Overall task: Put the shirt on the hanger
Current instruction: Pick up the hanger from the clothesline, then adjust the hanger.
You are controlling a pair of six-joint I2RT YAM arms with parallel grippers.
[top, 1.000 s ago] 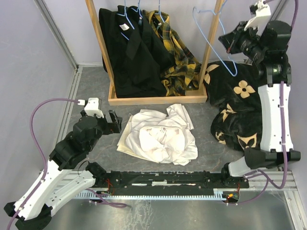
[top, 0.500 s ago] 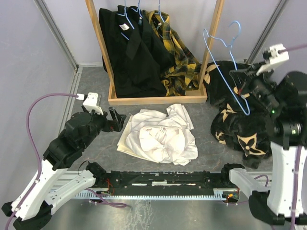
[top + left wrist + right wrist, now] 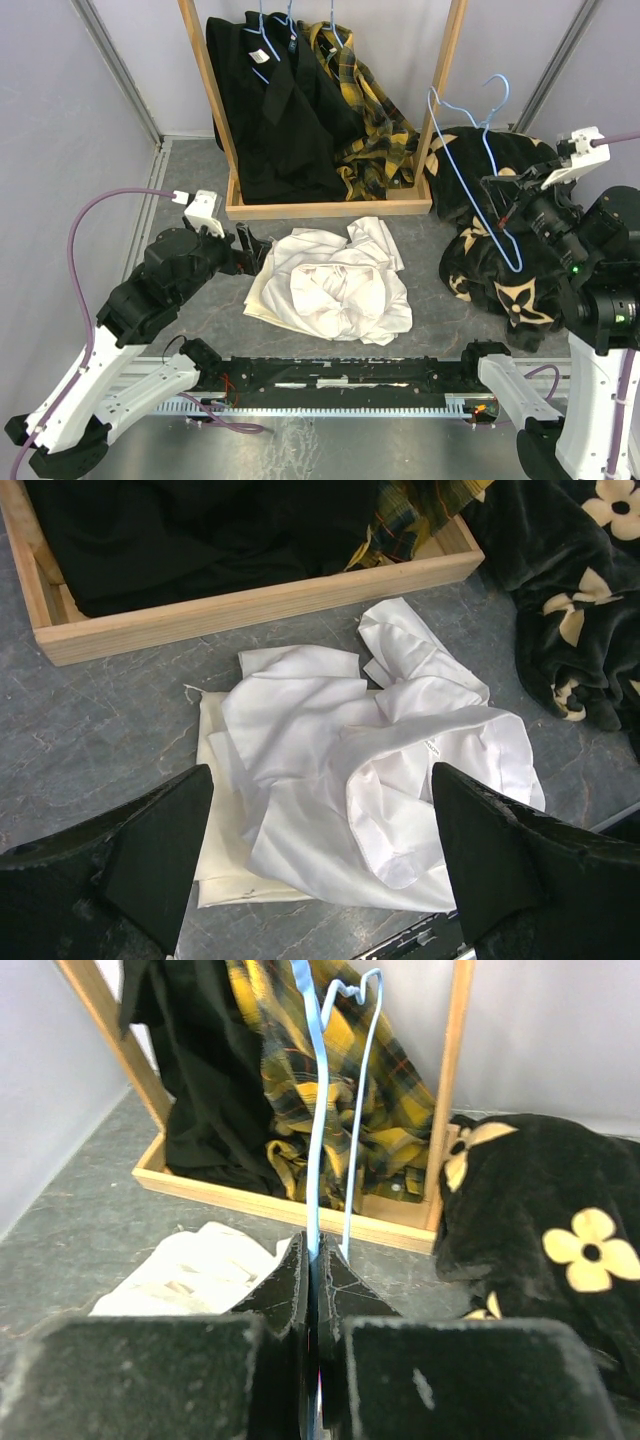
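The white shirt (image 3: 335,280) lies crumpled on the grey table in front of the wooden rack, partly over a cream-yellow cloth (image 3: 262,295). My left gripper (image 3: 248,250) hovers open just left of it. In the left wrist view the shirt (image 3: 380,770) fills the space between and beyond the spread fingers (image 3: 150,850). My right gripper (image 3: 503,205) is shut on the light-blue wire hanger (image 3: 465,165), held in the air over the flowered blanket with its hook at the top. In the right wrist view the hanger (image 3: 318,1140) rises from the pinched fingertips.
A wooden rack base (image 3: 330,208) with posts (image 3: 445,80) stands at the back, holding black garments (image 3: 270,110) and a yellow plaid shirt (image 3: 375,120) on blue hangers. A black blanket with cream flowers (image 3: 490,260) is heaped at the right. Grey walls close in both sides.
The right arm has carried the hanger away from the rack's right post, down and toward the front right. The left gripper has shifted slightly right, closer to the shirt.
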